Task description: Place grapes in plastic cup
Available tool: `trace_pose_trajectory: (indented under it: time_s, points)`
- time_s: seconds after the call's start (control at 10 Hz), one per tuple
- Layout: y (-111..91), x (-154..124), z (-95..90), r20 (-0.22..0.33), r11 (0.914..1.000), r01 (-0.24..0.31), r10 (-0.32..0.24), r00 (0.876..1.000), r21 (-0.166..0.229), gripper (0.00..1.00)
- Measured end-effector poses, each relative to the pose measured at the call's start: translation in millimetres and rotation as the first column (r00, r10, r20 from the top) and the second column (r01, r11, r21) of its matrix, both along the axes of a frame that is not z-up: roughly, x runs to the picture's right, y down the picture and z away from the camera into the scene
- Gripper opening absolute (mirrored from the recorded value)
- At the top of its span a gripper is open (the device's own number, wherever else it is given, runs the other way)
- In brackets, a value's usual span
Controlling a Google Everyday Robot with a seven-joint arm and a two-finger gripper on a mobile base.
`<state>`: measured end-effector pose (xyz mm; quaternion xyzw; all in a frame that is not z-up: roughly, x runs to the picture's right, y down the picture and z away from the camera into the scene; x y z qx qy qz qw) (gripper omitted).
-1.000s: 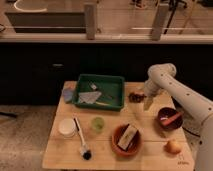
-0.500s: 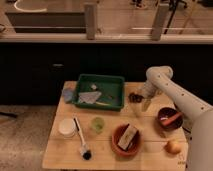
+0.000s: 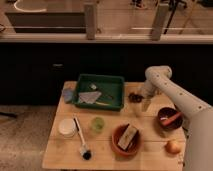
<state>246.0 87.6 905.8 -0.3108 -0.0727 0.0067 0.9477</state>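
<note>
the robot's white arm (image 3: 172,92) reaches in from the right and bends down over the back right part of the wooden desk (image 3: 60,152). the gripper (image 3: 145,104) hangs low over the desk surface, its fingers spread apart and pinching nothing. the grapes (image 3: 134,97), a small dark bunch, lie on the desk just to the left of the gripper, between it and the right wall of the green tray (image 3: 118,95); whether a finger touches them cannot be told.

the plastic cup (image 3: 98,124), pale green and see-through, stands upright in the middle of the desk, in front of the tray and well apart from the grapes. just to its right sits an orange bowl (image 3: 118,145) with a pale block in it. a white round container (image 3: 67,127) stands to the cup's left, with a dark-headed brush (image 3: 80,141) lying between them. a dark bowl (image 3: 169,120) sits near the right edge, an orange fruit (image 3: 173,147) in front of it. a small blue-grey cup (image 3: 68,93) stands beside the tray's left wall.
</note>
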Motion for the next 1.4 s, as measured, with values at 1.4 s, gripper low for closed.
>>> trace_pose_trajectory:
  time_s: [1.4]
  points:
    - [6,15,51.6,0.073,0.9984,0.012,-0.016,0.997,0.055,0.46]
